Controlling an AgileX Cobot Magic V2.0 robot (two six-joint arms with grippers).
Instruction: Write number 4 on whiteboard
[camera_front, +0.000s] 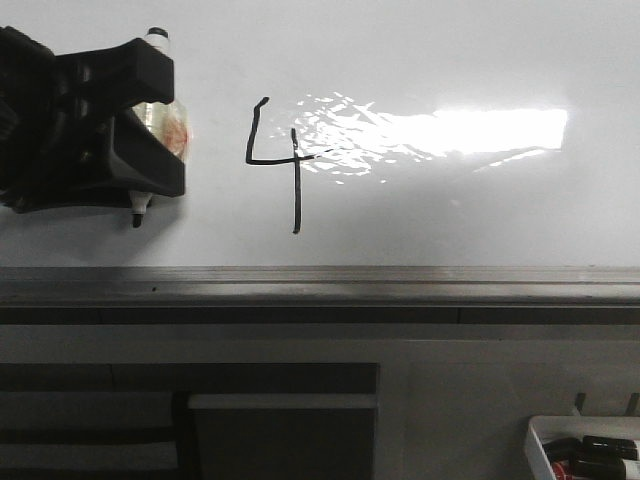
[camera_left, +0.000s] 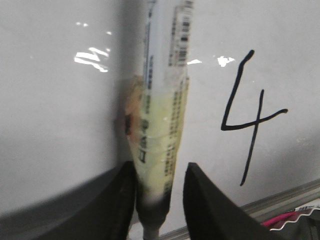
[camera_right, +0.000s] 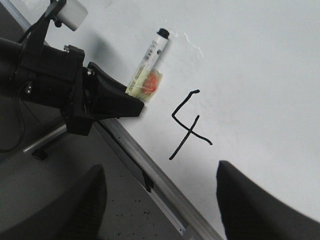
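The number 4 (camera_front: 281, 160) stands complete on the whiteboard (camera_front: 480, 60), upright, its long stroke running far to near beside the glare patch. To its left, the left gripper (camera_front: 150, 125) is open around the marker (camera_front: 160, 125), tip pointing near, clear of the strokes. Writing looks finished; next comes withdrawing. The right gripper (camera_right: 160, 200) stands wide apart, empty.

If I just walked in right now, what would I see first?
Probably the black number 4 drawn in the middle of the whiteboard, right beside a bright patch of glare. To its left, the left gripper is open around a marker, tip pointing down toward the grey rail.
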